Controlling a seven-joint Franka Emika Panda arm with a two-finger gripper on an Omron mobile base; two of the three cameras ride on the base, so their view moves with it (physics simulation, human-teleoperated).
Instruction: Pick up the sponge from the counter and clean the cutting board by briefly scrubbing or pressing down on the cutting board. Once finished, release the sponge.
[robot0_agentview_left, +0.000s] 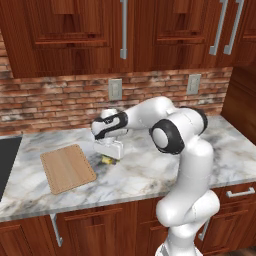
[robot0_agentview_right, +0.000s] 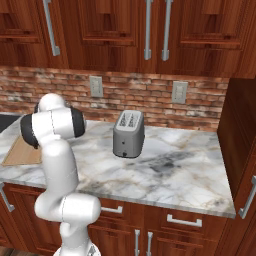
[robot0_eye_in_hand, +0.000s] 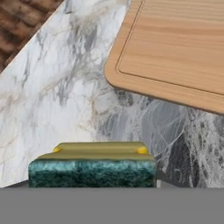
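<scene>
**Pincer low over the sponge, board waiting to the left**

Pincer (robot0_agentview_left: 111, 154) of mine hangs low over the surface (robot0_agentview_left: 150, 170), right down at the sponge (robot0_agentview_left: 107, 160). In the hand view the sponge (robot0_eye_in_hand: 92, 168) sits at the very bottom edge where my fingertips would rise, but they are hidden, so I cannot tell whether I am closed on it or merely around it. I judge I am placed here to take it before carrying it over.

The sponge lies flat, its long axis running across my hand view, green scrubbing face toward the camera and yellow body behind.

Left of it lies the cutting board (robot0_agentview_left: 67, 168), near but apart, with marble between them. Far right stands a toaster (robot0_agentview_right: 128, 133).
</scene>
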